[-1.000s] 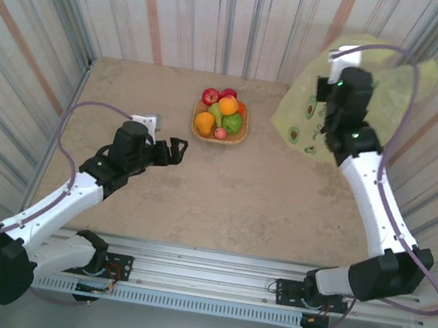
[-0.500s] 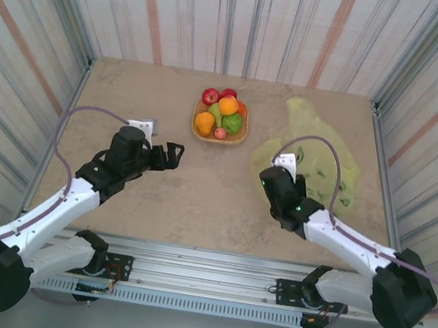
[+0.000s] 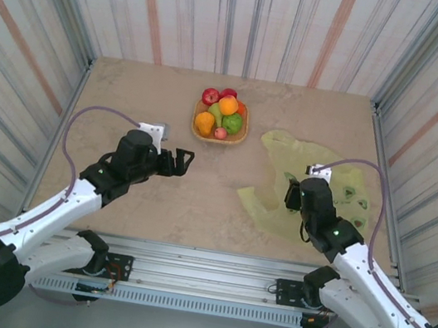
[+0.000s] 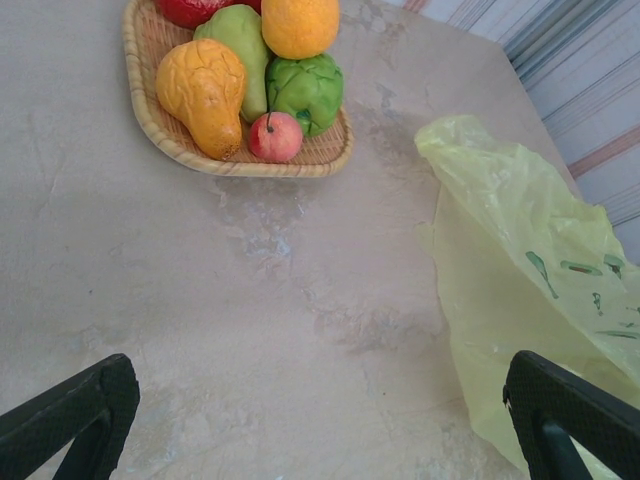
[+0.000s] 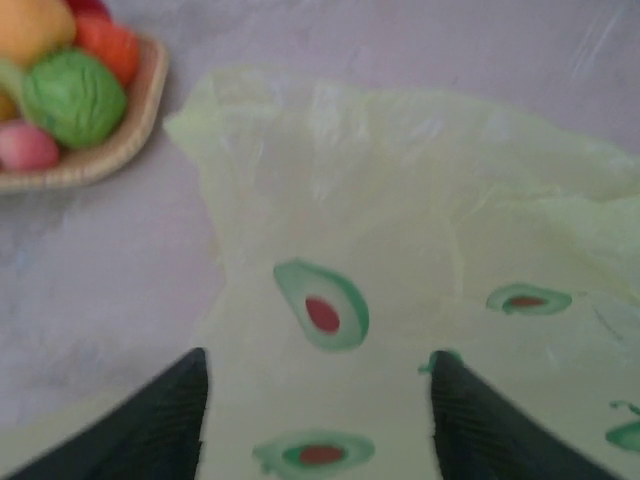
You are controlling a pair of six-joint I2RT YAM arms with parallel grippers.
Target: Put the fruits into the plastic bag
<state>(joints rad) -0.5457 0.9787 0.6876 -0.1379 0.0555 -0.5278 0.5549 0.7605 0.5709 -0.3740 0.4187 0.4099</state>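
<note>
Right wrist shows the right claw parted, empty, over the avocado-printed bag. The left claw gapes empty; fruits lie ahead.

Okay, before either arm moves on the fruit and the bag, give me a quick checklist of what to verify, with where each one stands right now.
1. Fruits sit together in the wicker tray, reachable from above: ok.
2. Left gripper open and empty: ok.
3. Right gripper with jaws apart over the plastic bag: ok.
4. Bag mouth held open for fruit: not ok, it lies flat and crumpled on the table.
5. Which edge is the bag's opening: cannot tell.
6. Nothing lying between left gripper and tray: ok.
</note>
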